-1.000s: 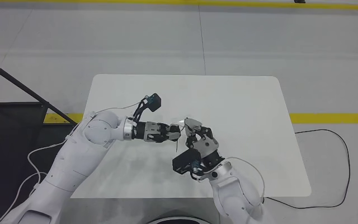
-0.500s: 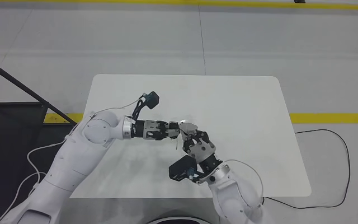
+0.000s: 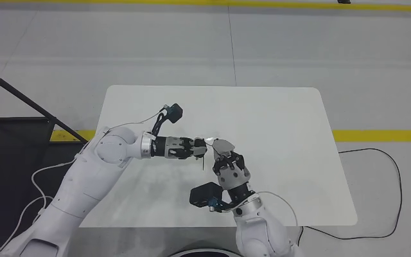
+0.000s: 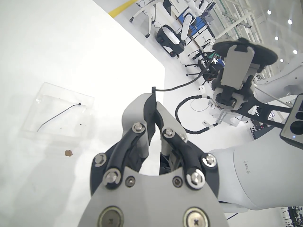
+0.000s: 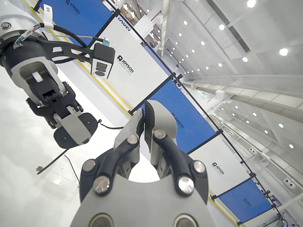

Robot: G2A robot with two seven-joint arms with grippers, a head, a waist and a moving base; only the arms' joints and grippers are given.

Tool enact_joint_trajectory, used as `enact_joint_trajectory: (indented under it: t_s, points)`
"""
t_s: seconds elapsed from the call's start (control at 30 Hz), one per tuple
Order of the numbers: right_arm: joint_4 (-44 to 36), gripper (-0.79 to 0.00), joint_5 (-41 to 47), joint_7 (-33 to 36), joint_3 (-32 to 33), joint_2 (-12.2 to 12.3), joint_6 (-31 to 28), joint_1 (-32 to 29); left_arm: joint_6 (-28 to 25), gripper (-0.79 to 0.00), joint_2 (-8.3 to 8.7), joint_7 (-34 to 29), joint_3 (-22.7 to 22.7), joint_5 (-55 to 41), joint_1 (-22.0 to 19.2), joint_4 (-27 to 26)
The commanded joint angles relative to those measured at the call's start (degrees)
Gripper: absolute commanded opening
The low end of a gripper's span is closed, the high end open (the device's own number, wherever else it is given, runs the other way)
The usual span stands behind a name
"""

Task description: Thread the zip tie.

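Note:
A black zip tie (image 4: 153, 88) sits head up between the fingers of my left gripper (image 4: 153, 98), which is shut on it above the white table (image 3: 276, 115). A thin strand of the tie sticks out below the left gripper (image 5: 79, 129) and hangs toward the table (image 3: 203, 162). A thin black strand (image 5: 111, 126) runs from the head to my right gripper (image 5: 143, 112), whose fingers are pressed together on it. In the top view the left gripper (image 3: 200, 146) and the right gripper (image 3: 218, 145) stand tip to tip near the table's middle.
A clear flat tray (image 4: 33, 124) lies on the table under the grippers with a spare black zip tie (image 4: 59, 114) in it. A small brown speck (image 4: 68, 153) lies beside the tray. The table's far and right parts are bare.
The right gripper came in toward the left gripper's tip and kept its fingers together. Its wrist turned, swinging its camera block leftward. The left arm shifted only slightly.

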Motion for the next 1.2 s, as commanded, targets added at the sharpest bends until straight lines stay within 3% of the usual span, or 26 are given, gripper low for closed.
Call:
enact_joint_trajectory:
  t_s: [0.0, 0.27, 0.57, 1.17]
  points:
    - [0.06, -0.785, -0.47, 0.21, -0.06, -0.12, 0.72, -0.01, 0.09, -0.785, 0.01, -0.09, 0.06, 0.0, -0.08, 0.02]
    - [0.96, -0.785, -3.44, 1.08, -1.43, -0.86, 5.84, -0.09, 0.12, -0.785, 0.01, -0.49, 0.43, -0.23, -0.42, 0.17]
    - [2.04, -0.785, -4.93, 2.93, -2.36, -1.65, 5.47, 0.76, -0.12, -0.785, 0.05, -0.36, 0.59, -0.16, -0.52, 0.28]
    - [-0.62, -0.785, 2.85, -9.08, 1.18, -0.77, -4.08, -2.02, 3.67, -0.785, -0.25, -1.56, 1.39, -4.05, -1.68, 1.94]
